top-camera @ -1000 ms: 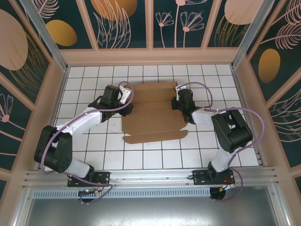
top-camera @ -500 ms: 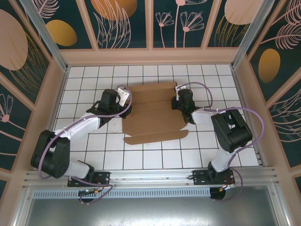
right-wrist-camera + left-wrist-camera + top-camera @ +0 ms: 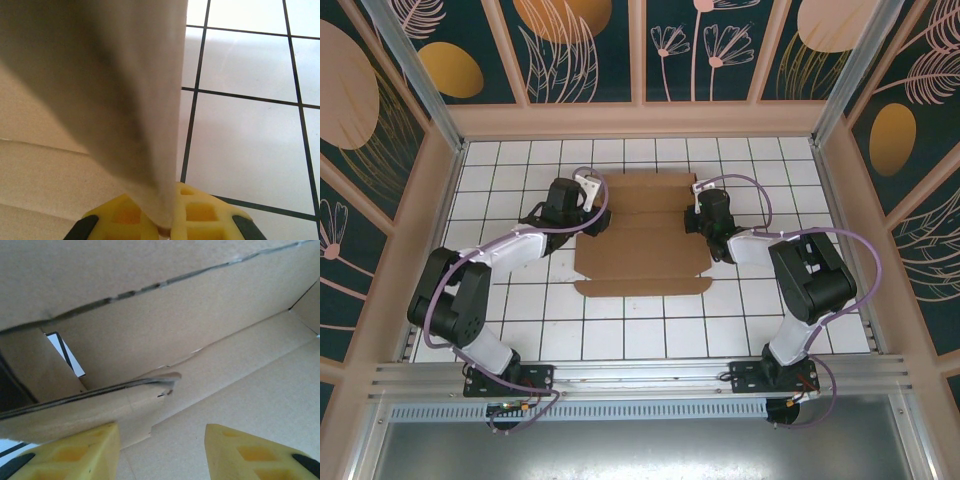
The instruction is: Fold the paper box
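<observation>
The paper box (image 3: 640, 250) lies mostly flat in the middle of the white tiled floor, a brown cardboard sheet with creases and a long flap at its near edge. My left gripper (image 3: 584, 207) is at the box's left edge. In the left wrist view it (image 3: 162, 455) stands open, its yellow fingers (image 3: 75, 455) apart over a cardboard panel (image 3: 200, 330), with a raised side flap (image 3: 100, 395) just ahead. At the box's right edge my right gripper (image 3: 704, 213) is shut on a side flap (image 3: 115, 80), which stands upright between its jaws (image 3: 167, 220).
White tiles with black lines (image 3: 520, 310) surround the box. Wooden walls (image 3: 640, 120) close the floor at the back and both sides. An aluminium rail (image 3: 640, 375) runs along the near edge. Both arms' elbows (image 3: 450, 300) rise beside the box.
My left gripper has moved farther back along the box's left edge and its elbow has swung inward. The box's near flap has shifted left and squared up. The right arm has held still.
</observation>
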You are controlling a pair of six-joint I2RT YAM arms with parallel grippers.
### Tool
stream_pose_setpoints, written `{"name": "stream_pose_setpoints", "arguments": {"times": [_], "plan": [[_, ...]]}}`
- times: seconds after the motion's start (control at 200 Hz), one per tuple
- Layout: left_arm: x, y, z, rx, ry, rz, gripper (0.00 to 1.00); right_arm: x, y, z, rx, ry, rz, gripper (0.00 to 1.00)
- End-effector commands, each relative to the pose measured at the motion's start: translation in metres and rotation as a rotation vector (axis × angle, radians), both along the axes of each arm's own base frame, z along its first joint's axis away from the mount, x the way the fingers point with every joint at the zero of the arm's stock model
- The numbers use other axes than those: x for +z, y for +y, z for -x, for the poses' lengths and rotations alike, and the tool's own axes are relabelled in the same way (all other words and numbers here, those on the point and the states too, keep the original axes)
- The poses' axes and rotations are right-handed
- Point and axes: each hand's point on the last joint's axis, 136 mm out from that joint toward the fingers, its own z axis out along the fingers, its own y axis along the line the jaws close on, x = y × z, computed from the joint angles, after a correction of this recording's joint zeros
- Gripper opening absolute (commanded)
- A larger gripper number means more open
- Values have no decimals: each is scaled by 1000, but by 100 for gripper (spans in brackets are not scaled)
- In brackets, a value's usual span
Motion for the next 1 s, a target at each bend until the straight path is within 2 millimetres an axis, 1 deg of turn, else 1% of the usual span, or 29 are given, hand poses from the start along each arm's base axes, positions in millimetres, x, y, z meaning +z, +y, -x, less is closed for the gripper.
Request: {"name": "stream_pose_setpoints", "arguments": {"times": [0.0, 0.06, 0.115, 0.25, 0.35, 0.435, 0.52, 0.596, 0.711, 0.811, 0.881, 0.926, 0.996], "plan": [[3, -2, -6, 22, -20, 20, 47, -10, -2, 8, 8, 45, 20, 7], [-5, -3, 2, 15, 14, 43, 46, -10, -2, 9, 7, 36, 18, 6], [-8, -5, 11, 10, 34, 77, 46, -8, 1, 12, 25, 14, 17, 7], [-14, 2, 31, 42, 55, 133, 46, -2, 8, 22, 32, -73, 76, 6], [-18, 7, 42, 60, 73, 154, 46, -1, 4, 24, -1, -109, 100, 6], [-19, 7, 48, 62, 85, 176, 46, 2, 0, 24, -21, -127, 106, 6], [-12, 7, 49, 67, 81, 192, 48, 0, 0, 22, -30, -115, 107, 6], [1, 7, 51, 64, 69, 212, 50, -2, 0, 20, -36, -105, 113, 6], [27, 4, 60, 43, 46, 264, 55, -6, 0, 18, -42, -86, 122, 6], [56, -4, 74, -32, 20, 324, 56, -7, -1, 16, -47, -80, 126, 6], [81, -7, 86, -92, -31, 359, 56, -7, 0, 16, -45, -79, 125, 6], [96, -2, 90, -88, -87, 363, 55, -8, 0, 16, -44, -78, 125, 6], [116, 19, 89, -6, -193, 326, 54, -8, 0, 16, -42, -78, 125, 6]]}}
